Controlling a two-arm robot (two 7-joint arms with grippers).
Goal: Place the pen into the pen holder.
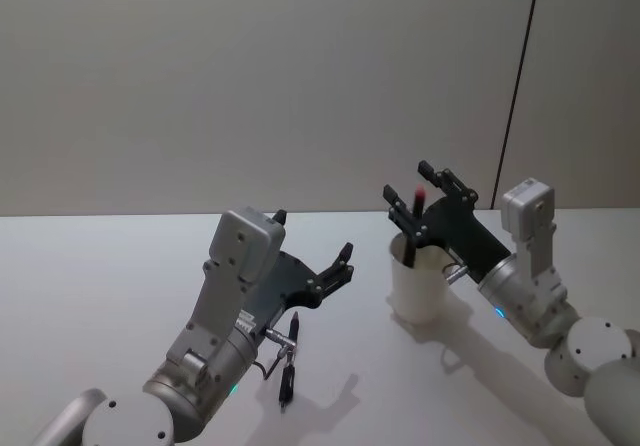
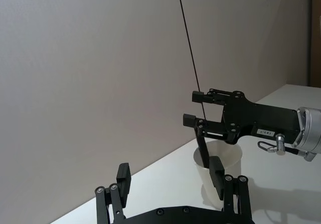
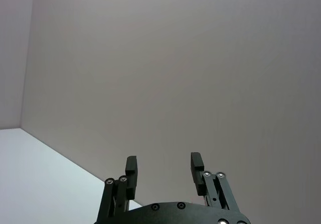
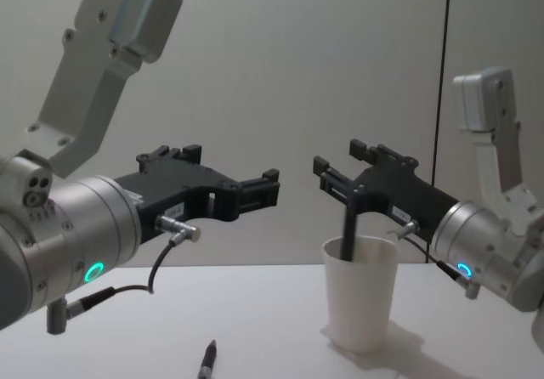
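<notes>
The pen holder (image 1: pixel 425 291), a white paper cup, stands on the table right of centre, also in the chest view (image 4: pixel 361 307) and the left wrist view (image 2: pixel 228 158). A dark pen (image 1: pixel 411 238) with a red top stands upright in it, its upper part sticking out above the rim (image 4: pixel 348 226). My right gripper (image 1: pixel 408 184) hovers open just above the cup, nothing between its fingers, the pen's top outside them beside the lower one. A second dark pen (image 1: pixel 288 362) lies on the table under my left gripper (image 1: pixel 313 234), which is raised, open and holds nothing (image 2: pixel 170 176).
The white table (image 1: pixel 100 266) runs back to a plain grey wall. A thin dark vertical seam (image 1: pixel 518 86) marks the wall behind the cup. Cables hang from both wrists.
</notes>
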